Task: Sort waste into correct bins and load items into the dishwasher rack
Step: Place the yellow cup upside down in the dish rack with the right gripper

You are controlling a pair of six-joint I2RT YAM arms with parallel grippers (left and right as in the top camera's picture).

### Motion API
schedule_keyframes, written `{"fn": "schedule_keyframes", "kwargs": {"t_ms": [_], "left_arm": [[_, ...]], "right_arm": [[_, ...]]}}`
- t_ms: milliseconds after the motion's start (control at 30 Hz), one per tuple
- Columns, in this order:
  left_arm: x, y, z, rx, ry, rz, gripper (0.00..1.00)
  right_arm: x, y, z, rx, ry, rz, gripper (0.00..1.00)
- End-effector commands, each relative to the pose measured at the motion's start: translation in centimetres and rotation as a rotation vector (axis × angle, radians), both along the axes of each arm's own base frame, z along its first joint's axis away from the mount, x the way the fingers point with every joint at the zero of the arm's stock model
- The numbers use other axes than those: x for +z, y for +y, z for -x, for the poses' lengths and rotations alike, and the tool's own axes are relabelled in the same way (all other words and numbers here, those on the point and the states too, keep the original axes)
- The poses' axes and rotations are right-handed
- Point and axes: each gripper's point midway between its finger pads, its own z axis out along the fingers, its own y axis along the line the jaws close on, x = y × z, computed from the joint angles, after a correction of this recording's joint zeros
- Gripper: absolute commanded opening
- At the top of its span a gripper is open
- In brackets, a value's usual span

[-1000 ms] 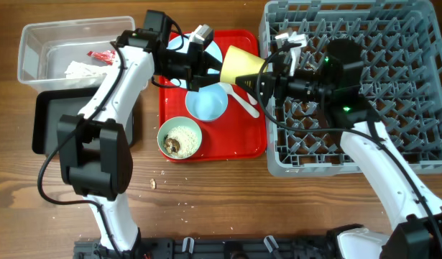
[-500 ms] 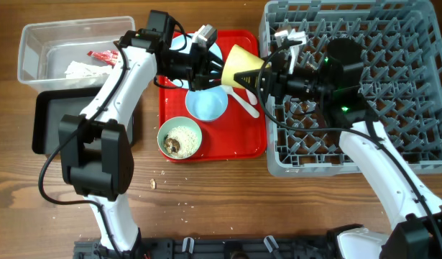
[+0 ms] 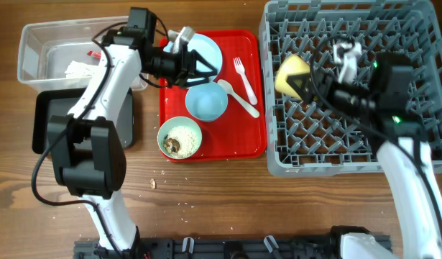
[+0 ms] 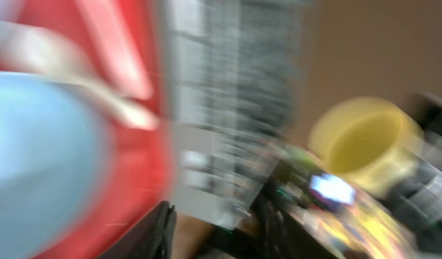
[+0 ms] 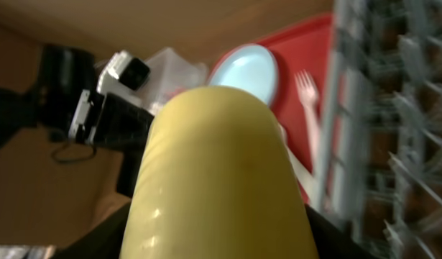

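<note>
My right gripper point(image 3: 304, 83) is shut on the small yellow cup point(image 3: 292, 75) and holds it on its side above the left part of the grey dishwasher rack point(image 3: 422, 43). The cup point(image 5: 217, 158) fills the right wrist view. My left gripper point(image 3: 198, 70) is open and empty over the red tray, between the light blue plate point(image 3: 208, 49) and the light blue bowl point(image 3: 206, 102). The blurred left wrist view shows the cup point(image 4: 364, 144) far off. The pale green bowl point(image 3: 180, 137) holds rice-like scraps. The white fork point(image 3: 243, 72) and spoon point(image 3: 238, 97) lie on the tray.
The red serving tray point(image 3: 242, 140) lies left of the rack. The clear tub point(image 3: 34, 50) at the far left holds a red wrapper point(image 3: 100, 55) and a white tissue point(image 3: 78, 69). The black tray point(image 3: 52, 122) sits below it. Crumbs point(image 3: 167, 187) lie on the wood.
The cup was held between both grippers over the tray's right edge. My left gripper has let go and drawn back left. My right gripper has carried the cup right, over the rack.
</note>
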Motion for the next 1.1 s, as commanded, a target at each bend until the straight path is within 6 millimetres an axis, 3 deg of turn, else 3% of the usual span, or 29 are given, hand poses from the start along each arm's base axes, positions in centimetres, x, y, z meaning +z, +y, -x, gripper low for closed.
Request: {"fn": "schedule_keyframes", "kwargs": {"t_ms": [0, 133, 233, 333, 500, 633, 700, 833, 933, 1067], "left_arm": [[-4.1, 5.4, -1.9, 0.158, -0.052, -0.449, 0.46], [-5.2, 7.3, -2.4, 0.190, -0.081, -0.603, 0.49], [-5.4, 7.8, -2.6, 0.199, -0.090, -0.646, 0.50], [-5.4, 7.9, -2.6, 0.200, -0.090, -0.650, 0.51], [-5.5, 7.9, -2.5, 0.198, -0.086, -0.651, 0.51], [-5.5, 7.9, -2.4, 0.197, -0.084, -0.651, 0.51], [-5.6, 7.9, -2.3, 0.196, -0.080, -0.653, 0.51], [-5.6, 7.9, -2.3, 0.196, -0.078, -0.653, 0.52], [-5.6, 7.9, -2.3, 0.196, -0.078, -0.653, 0.52], [-5.6, 7.9, -2.3, 0.196, -0.078, -0.653, 0.55]], "right_arm": [[1.1, -2.4, 1.3, -0.144, 0.016, 0.189, 0.45], [-1.3, -2.3, 5.2, -0.150, 0.241, 0.333, 0.44], [-3.4, -1.6, 6.9, -0.127, 0.354, 0.420, 0.45], [-6.8, -1.9, 8.3, -0.124, 0.512, 0.540, 0.45], [-10.2, -2.5, 9.3, -0.104, 0.679, 0.629, 0.46], [-11.8, -2.7, 8.8, -0.094, 0.722, 0.664, 0.47], [-12.7, -2.7, 8.7, -0.075, 0.746, 0.678, 0.62], [-13.2, -2.6, 8.4, -0.058, 0.750, 0.686, 0.82], [-12.2, -2.3, 7.4, -0.064, 0.712, 0.673, 0.84], [-8.7, -1.4, 4.8, -0.057, 0.599, 0.635, 0.84]]}}
